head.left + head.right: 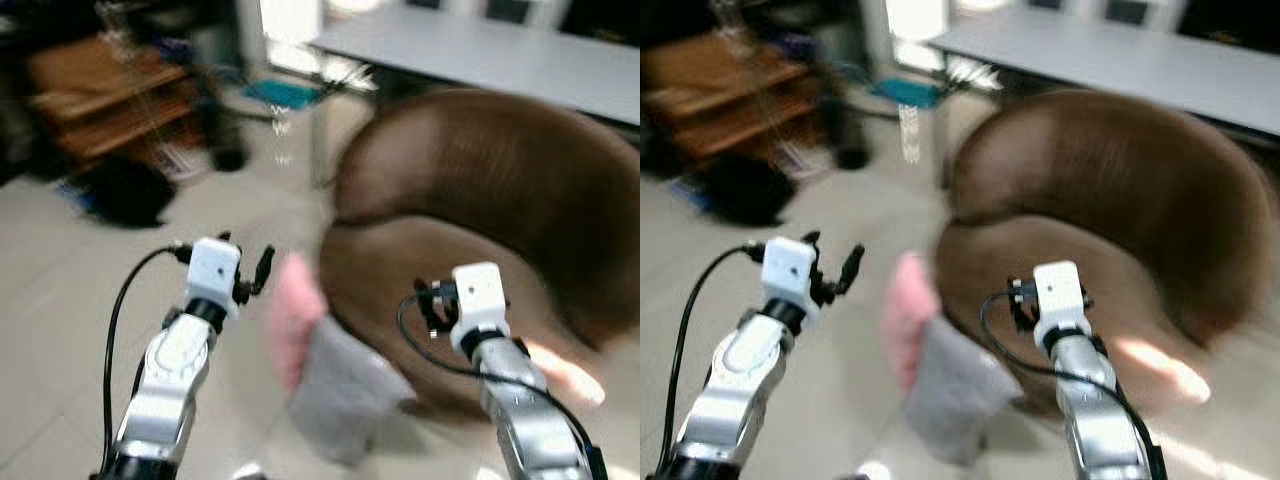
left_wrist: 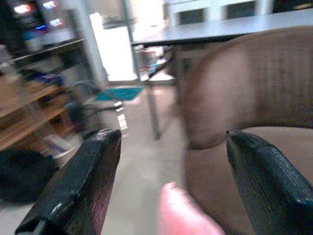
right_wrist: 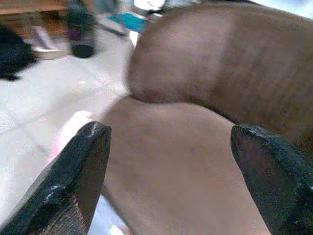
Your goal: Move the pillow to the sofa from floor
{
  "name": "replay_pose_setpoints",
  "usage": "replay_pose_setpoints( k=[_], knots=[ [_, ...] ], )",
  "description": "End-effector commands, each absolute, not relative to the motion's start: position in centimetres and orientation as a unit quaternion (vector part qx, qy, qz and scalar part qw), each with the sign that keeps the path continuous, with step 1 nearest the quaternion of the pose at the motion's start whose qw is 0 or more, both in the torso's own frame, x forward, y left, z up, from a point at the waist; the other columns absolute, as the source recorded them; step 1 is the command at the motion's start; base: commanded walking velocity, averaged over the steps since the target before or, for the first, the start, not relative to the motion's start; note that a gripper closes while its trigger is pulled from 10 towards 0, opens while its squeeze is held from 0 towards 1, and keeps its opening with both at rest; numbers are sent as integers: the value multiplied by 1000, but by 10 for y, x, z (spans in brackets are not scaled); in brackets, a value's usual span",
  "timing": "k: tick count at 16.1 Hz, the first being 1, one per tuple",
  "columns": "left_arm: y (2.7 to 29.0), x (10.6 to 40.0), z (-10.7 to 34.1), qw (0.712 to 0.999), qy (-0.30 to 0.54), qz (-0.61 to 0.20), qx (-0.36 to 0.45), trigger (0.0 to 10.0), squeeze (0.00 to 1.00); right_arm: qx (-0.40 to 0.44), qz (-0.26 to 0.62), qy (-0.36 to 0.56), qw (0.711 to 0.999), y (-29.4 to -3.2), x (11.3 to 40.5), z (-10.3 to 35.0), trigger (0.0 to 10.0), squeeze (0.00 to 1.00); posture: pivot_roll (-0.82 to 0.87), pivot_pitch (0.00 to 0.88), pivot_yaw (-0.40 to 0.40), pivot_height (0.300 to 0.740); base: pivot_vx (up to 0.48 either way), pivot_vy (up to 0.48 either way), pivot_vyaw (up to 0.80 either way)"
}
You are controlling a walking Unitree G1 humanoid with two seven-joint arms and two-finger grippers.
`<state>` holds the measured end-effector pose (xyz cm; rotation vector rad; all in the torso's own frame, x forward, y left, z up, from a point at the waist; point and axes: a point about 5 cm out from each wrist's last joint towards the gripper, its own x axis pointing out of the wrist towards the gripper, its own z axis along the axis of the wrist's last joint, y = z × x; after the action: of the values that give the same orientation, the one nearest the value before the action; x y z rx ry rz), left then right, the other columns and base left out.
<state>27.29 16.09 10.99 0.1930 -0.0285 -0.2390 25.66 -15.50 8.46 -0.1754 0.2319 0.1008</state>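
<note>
Blur softens everything we see from the head camera, yet the main shapes hold. A pink and grey soft pillow (image 1: 325,370) stands on the pale tiled floor (image 1: 60,300), propped against the front of a round brown fabric sofa (image 1: 480,200), its pink side facing away from the seat and its grey side lower and nearer to us. We cannot tell through the blur whether its top edge rests on the seat cushion or only leans beside it.

Our left hand (image 1: 250,275) is raised in front of us, just to the left of the pillow's pink top, apart from it. In the left wrist view its two black fingers (image 2: 78,191) are spread wide with nothing between them, and the pink tip of the pillow shows low in the gap, further off. Our right hand (image 1: 430,305) is up over the sofa's seat, to the right of the pillow. In the right wrist view its fingers (image 3: 73,181) are likewise released and wide apart, with the brown seat and curved backrest beyond them and a pale pink patch of the pillow next to one finger.

Behind the sofa stands a long grey desk (image 1: 500,50). Off to the left we make out a wooden shelf unit (image 1: 110,95) and a dark black bag (image 1: 125,190) on the floor before it.
</note>
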Motion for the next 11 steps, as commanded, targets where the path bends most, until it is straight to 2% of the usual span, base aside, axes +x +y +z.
replay_pose_setpoints(
  k=[1, 3, 7, 11],
  knots=[
    [166, 273, 111, 989, -14, -110, 99, 10000, 0, -76, 55, 106, 990, -150, 258, 89, 10000, 0, -10, 49, 0, 740, 345, 0, 0],
    [166, 273, 110, 989, -12, -109, 100, 10000, 0, -76, 46, 107, 990, -153, 258, 90, 10000, 0, -12, 50, 0, 740, 315, 0, 0],
    [166, 272, 108, 989, -7, -107, 101, 10000, 0, -71, 42, 109, 991, -154, 257, 88, 10000, 0, -12, 49, -1, 740, 0, 0, 0],
    [164, 270, 105, 984, -4, -130, 119, 10000, 0, -69, 46, 108, 991, -153, 257, 88, 10000, 0, -12, 40, -1, 711, 0, 0, 0]
  ],
)
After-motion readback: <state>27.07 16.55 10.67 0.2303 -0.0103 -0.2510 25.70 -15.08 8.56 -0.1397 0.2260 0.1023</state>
